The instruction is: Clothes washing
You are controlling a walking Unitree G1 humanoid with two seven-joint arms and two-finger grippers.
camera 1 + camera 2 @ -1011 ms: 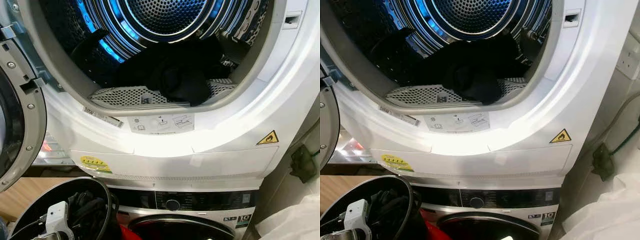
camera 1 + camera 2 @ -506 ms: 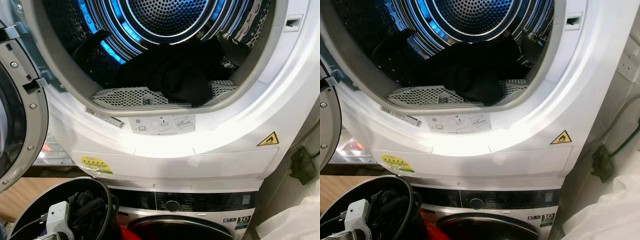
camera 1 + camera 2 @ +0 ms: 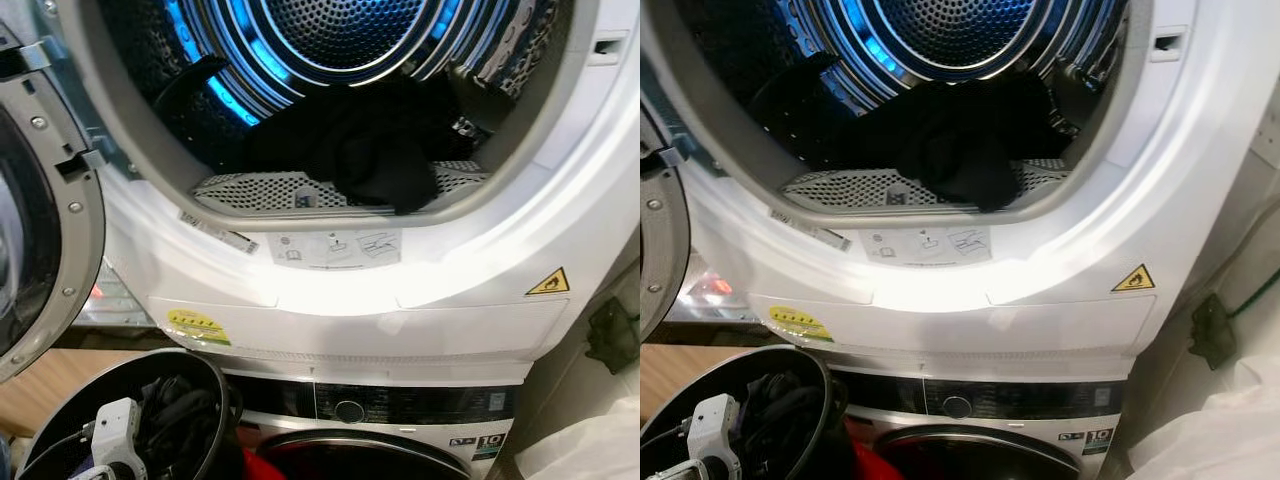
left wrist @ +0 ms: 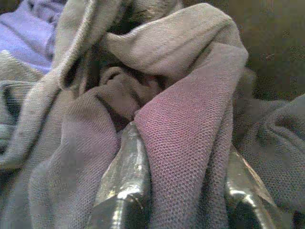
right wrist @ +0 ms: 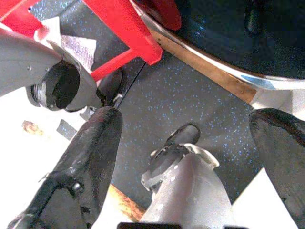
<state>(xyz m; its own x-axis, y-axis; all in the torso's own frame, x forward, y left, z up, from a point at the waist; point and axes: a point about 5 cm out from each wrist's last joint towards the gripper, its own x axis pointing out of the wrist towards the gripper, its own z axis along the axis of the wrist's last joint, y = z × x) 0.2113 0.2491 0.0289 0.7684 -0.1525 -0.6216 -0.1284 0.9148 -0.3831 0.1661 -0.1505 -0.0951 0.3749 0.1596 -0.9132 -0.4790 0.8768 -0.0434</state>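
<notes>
The dryer (image 3: 450, 300) stands open on top of a washer (image 3: 400, 410). Black clothes (image 3: 370, 150) lie at the front of its blue-lit drum (image 3: 340, 30). Low on the left is a round black basket (image 3: 212, 375) holding dark clothes (image 3: 180, 420). My left arm's white wrist piece (image 3: 115, 430) reaches down into it. In the left wrist view my left gripper (image 4: 183, 157) is shut on a fold of grey-purple garment (image 4: 181, 114), with cloth bunched around both fingers (image 4: 125, 176). My right gripper (image 5: 186, 117) hangs open over the speckled dark floor (image 5: 190, 90).
The dryer door (image 3: 50, 250) swings open at the left. A white bag or sheet (image 3: 590, 440) lies at the lower right beside the machines. A red stool (image 5: 128, 28) and my own foot (image 5: 181, 162) are under the right gripper.
The whole picture has shifted a little, so the dryer opening sits slightly lower and to the right: the camera moved. The clothes and my left wrist have stayed in place.
</notes>
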